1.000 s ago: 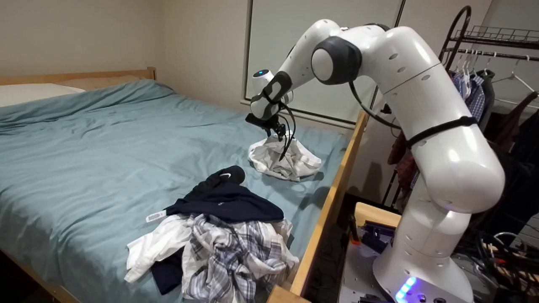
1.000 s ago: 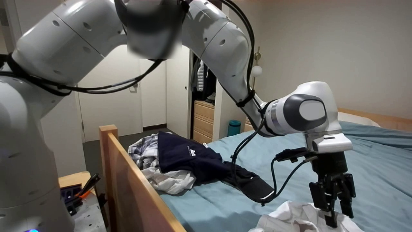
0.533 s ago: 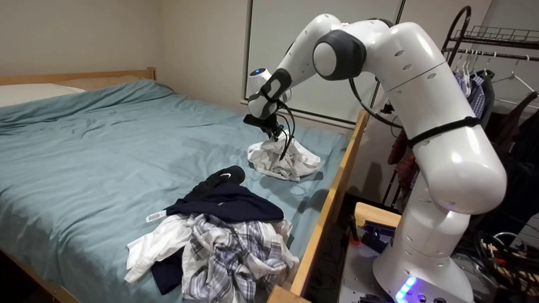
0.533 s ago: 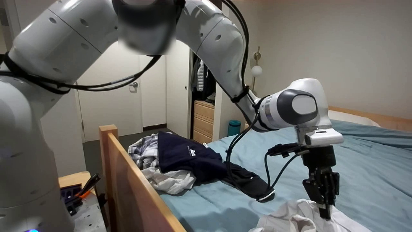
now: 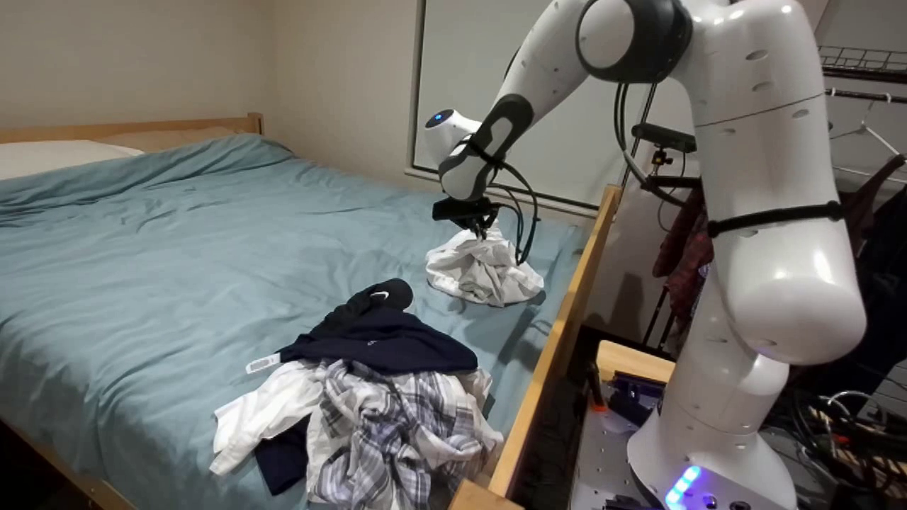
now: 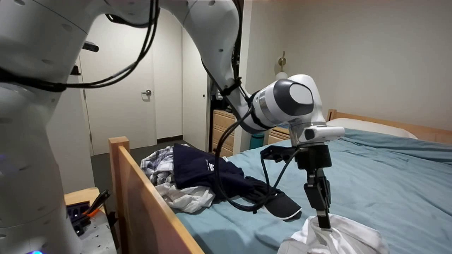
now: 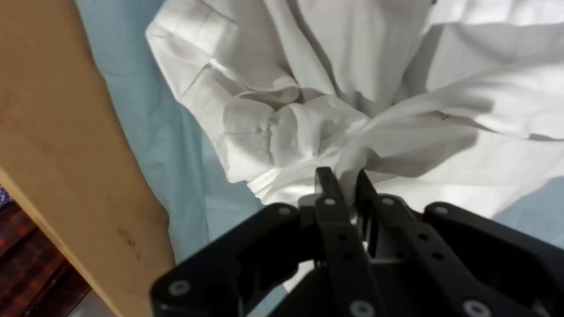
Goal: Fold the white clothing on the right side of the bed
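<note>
1. Wrist view: gripper [image 7: 345, 182] has its jaws drawn nearly together, fold of white clothing [image 7: 361, 88] pinched between the tips.
2. The white clothing sits on the bed [image 5: 177, 241], near the wooden rail [image 6: 152, 211]; strip of teal sheet [image 7: 194, 176] shows between cloth and rail.
3. Cloth is crumpled, bunched; rises to a peak at the pinch, lower part resting on the sheet. In an exterior view the frame bottom crops the white clothing [image 6: 339, 241].
4. In both exterior views the gripper points down, right above the heap, tips at its top.
5. Robot arm [image 5: 772, 234] arches over the wooden rail from its base beside the bed.
6. Foreground of an exterior view: clothes pile [image 5: 397, 400], navy garment [image 5: 386, 343] on top, plaid garment [image 5: 390, 439] below, white piece [image 5: 273, 411] sticking out sideways.
7. There too: black cap [image 5: 398, 292] at the pile's end toward the white clothing, apart from it.
8. White pillow [image 6: 369, 127] by the headboard [image 6: 429, 134], far end.
</note>
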You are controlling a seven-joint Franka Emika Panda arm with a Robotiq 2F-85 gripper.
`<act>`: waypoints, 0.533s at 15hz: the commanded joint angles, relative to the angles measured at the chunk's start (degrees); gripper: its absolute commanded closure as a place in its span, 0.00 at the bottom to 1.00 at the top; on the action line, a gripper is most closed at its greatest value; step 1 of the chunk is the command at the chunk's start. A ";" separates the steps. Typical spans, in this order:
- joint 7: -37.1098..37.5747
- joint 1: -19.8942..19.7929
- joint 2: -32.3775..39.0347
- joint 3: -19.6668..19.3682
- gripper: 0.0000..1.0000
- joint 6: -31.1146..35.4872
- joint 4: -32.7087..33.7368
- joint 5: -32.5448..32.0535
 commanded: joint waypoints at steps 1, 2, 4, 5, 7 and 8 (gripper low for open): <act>-8.65 -1.52 -11.95 0.18 0.92 1.17 -12.00 -7.54; -11.59 -2.81 -12.91 1.16 0.92 0.64 -13.12 -7.68; -16.79 -4.78 -12.51 2.01 0.92 -1.34 -14.11 -7.82; -18.61 -5.49 -10.92 2.27 0.92 -2.97 -13.69 -7.41; -23.22 -7.39 -6.94 3.02 0.92 -3.54 -12.79 -6.21; -24.84 -8.02 -5.16 3.04 0.92 -4.05 -12.29 -6.62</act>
